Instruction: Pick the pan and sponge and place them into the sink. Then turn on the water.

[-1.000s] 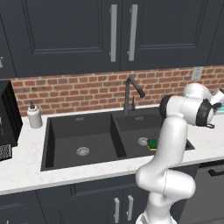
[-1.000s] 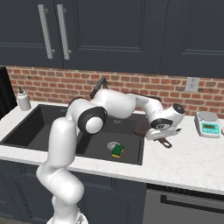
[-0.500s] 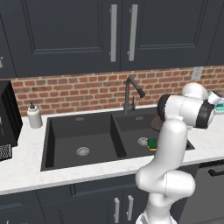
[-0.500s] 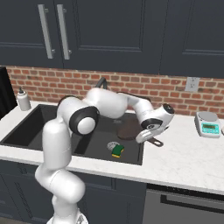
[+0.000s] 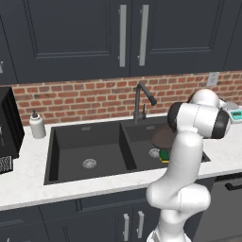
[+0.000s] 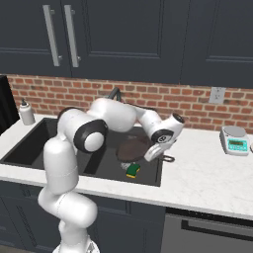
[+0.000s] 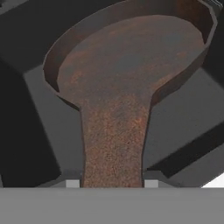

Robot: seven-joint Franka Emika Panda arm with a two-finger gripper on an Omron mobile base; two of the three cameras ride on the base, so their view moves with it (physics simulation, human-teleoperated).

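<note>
Hand view looks straight along the handle of the pan [image 7: 131,70]: the long handle runs from the bottom of the picture up to the round brown bowl, and it passes between the two finger tips, so the jaws are closed on the handle and carry the pan. The black walls of the sink [image 7: 30,109] lie under and around it.

In the right base view the gripper [image 6: 157,150] stands at the right edge of the sink [image 6: 29,143], and the pan [image 6: 132,149] hangs over the right basin, just above the sponge [image 6: 132,170], which lies on the floor of this basin near the front wall. In the left base view the sponge [image 5: 164,155] shows beside the drain of the right basin, partly behind the arm, and the faucet [image 5: 142,101] rises behind the sink, at the middle.

To do this step well, I think the pan should go lower, until the bowl rests on the basin floor, and only then the jaws should let go. The bowl may come down on the sponge and sit tilted; this is acceptable, but a small shift away from the sponge is better
</note>
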